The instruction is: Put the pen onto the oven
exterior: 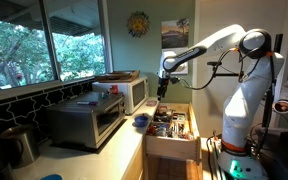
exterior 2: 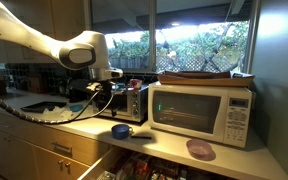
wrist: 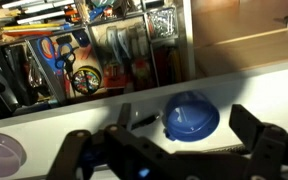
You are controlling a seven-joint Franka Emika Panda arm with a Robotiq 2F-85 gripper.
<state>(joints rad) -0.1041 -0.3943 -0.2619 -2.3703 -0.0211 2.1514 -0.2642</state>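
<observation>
The pen point(wrist: 144, 119) is a small dark stick lying on the white counter, right beside a blue bowl point(wrist: 191, 117). My gripper point(wrist: 169, 150) is open and empty, its two dark fingers spread above the pen and the bowl. In an exterior view the gripper point(exterior: 161, 92) hangs over the counter's end near the bowl point(exterior: 141, 121). The silver oven point(exterior: 84, 122) with its dark glass door stands further along the counter, beside the white microwave point(exterior: 124, 92). The oven point(exterior 2: 132, 103) also shows partly behind my arm in an exterior view. The pen is hard to pick out in the first exterior view but shows in the second.
An open drawer point(exterior: 171, 128) full of utensils lies below the counter edge and shows in the wrist view point(wrist: 94, 50). A purple bowl point(wrist: 2, 155) lies on the counter. A flat tray point(exterior 2: 204, 75) rests on the microwave point(exterior 2: 199, 110). Windows run behind the counter.
</observation>
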